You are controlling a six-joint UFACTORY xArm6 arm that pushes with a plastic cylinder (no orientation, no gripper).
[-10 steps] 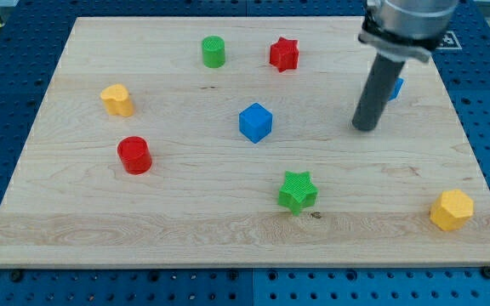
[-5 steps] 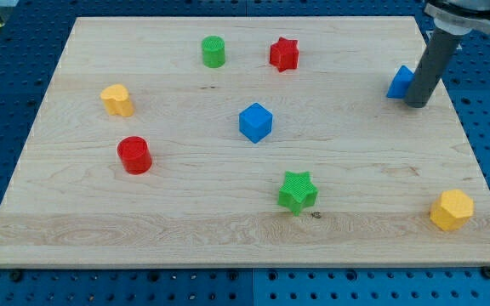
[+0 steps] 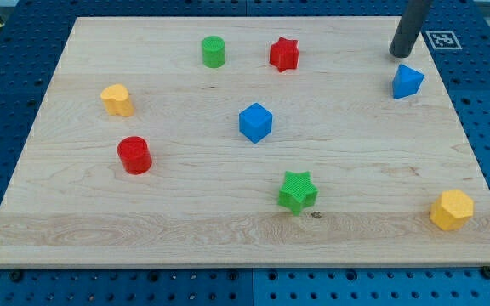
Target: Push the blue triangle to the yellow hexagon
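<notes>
While the blue triangle sits near the wooden board's right edge toward the view's top, my tip rests just above it and slightly to the view's left, apart from it. No claw exists on this rod, so nothing is gripped. From the blue triangle, the yellow hexagon lies well apart toward the view's bottom, slightly right. The blue cube stands far to the triangle's left, a little lower.

Blue triangle; yellow hexagon; dark tip.
</notes>
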